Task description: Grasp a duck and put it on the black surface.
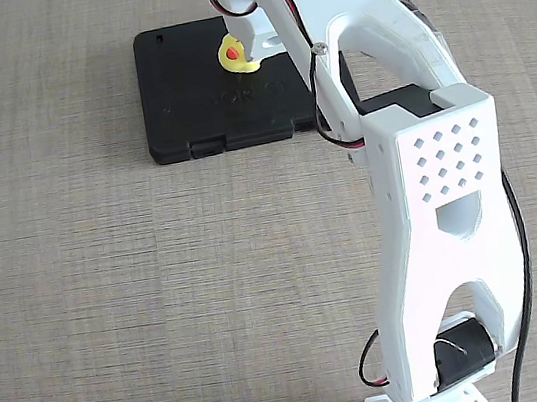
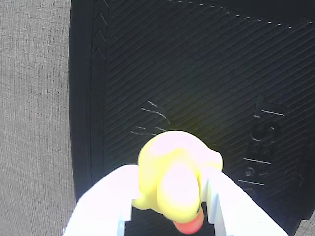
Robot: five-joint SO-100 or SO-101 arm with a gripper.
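**Duck held over the case**

On the desk (image 1: 80,290), the black surface (image 1: 193,101) lies at the far side. The tool (image 2: 167,211) is clamped on the duck (image 2: 172,182) above it. Released too high, the rounded duck could roll off.

Duck (image 2: 172,182) smooth glossy rubber; black surface (image 2: 197,88) matt ribbed plastic; table (image 1: 112,305) woodgrain; claw (image 2: 167,216) white plastic.

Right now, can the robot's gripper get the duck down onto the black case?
Probably yes. The gripper is shut on the duck and is already over the black case. Nothing shows between the duck and the case. Whether the duck touches it yet, I cannot tell.
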